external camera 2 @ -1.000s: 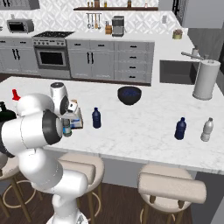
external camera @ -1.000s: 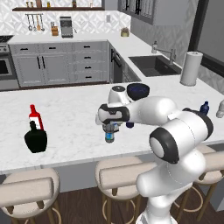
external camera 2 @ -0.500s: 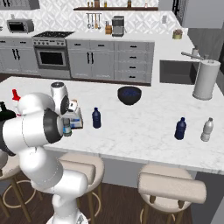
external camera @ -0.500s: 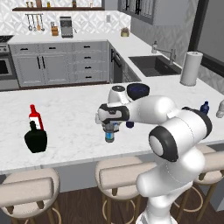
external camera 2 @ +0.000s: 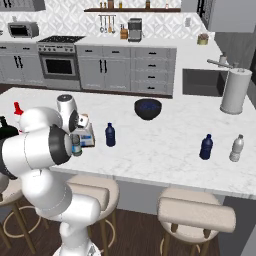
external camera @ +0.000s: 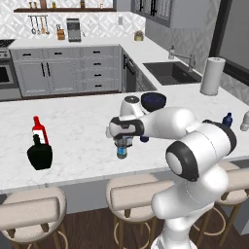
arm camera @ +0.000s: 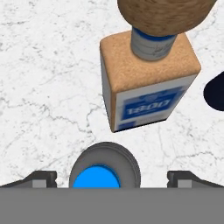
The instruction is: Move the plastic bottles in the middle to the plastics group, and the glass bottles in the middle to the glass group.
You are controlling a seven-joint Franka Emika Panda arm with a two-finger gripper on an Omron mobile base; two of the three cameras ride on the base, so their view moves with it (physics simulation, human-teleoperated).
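The hand point(arm camera: 111, 180) hangs directly over the upright greyish plastic bottle point(arm camera: 105, 166), fingers spread wide either side of its blue cap. The cork-stoppered glass bottle point(arm camera: 148, 83) stands just beyond on the worktop point(arm camera: 48, 65).

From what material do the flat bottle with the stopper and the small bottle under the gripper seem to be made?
The flat bottle looks like tinted or coated glass, though its opaque tan body leaves this open. Its rough brown stopper looks like cork, and its blue-and-white label looks like paper. The small bottle under the gripper looks like greyish plastic with a smooth bright blue cap; this is not certain.
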